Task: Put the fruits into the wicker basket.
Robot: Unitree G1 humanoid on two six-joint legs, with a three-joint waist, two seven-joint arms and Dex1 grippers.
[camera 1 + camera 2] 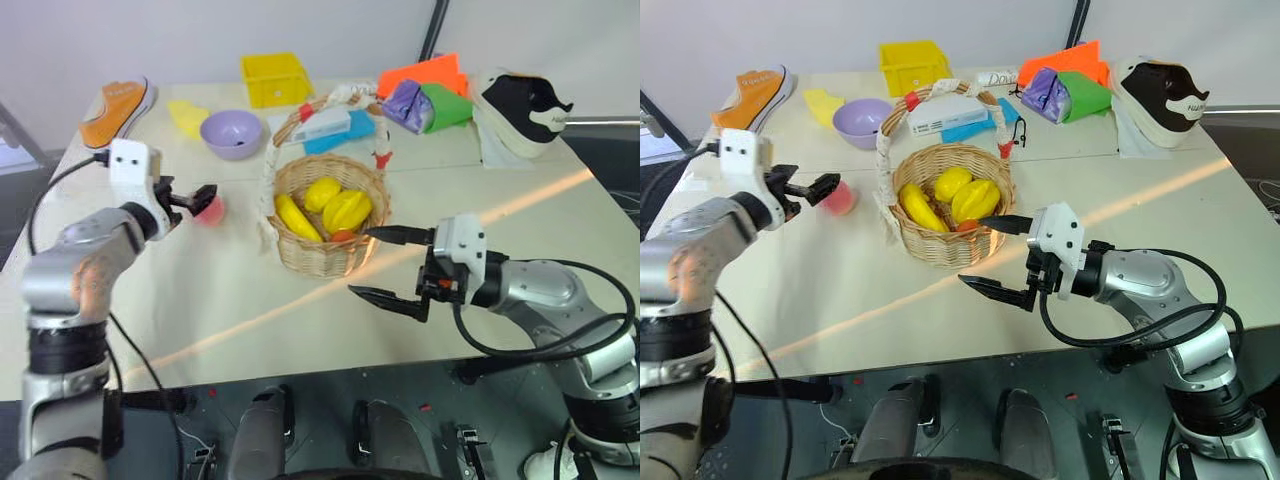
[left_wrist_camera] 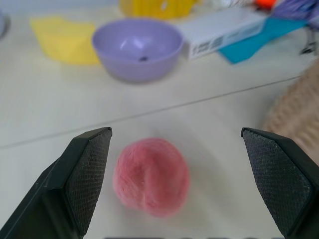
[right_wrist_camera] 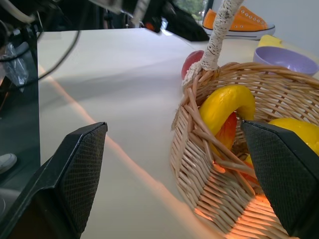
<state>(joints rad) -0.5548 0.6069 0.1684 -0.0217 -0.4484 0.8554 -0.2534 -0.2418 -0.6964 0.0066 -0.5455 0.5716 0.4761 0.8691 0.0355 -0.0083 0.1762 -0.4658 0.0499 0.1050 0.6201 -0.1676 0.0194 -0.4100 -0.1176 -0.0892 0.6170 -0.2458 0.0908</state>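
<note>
A round pink peach [image 2: 151,177] lies on the table left of the wicker basket [image 1: 320,255]. My left gripper [image 1: 198,198] hovers right at it, open, its two fingers [image 2: 87,169] spread wide to either side of the peach without touching it. The tan basket has a tall wrapped handle [image 1: 270,170] and holds a banana [image 1: 295,217], a starfruit [image 1: 347,208] and a small red-orange mango [image 3: 227,134] low at its front. My right gripper [image 1: 358,261] is open and empty, just in front and right of the basket, pointing left.
A lilac bowl [image 1: 232,133] and a yellow bin [image 1: 275,78] stand behind the peach. An orange shoe [image 1: 120,108] sits at the far left. A white box [image 1: 325,127], coloured packets [image 1: 430,95] and a black-and-white shoe [image 1: 520,108] line the back right.
</note>
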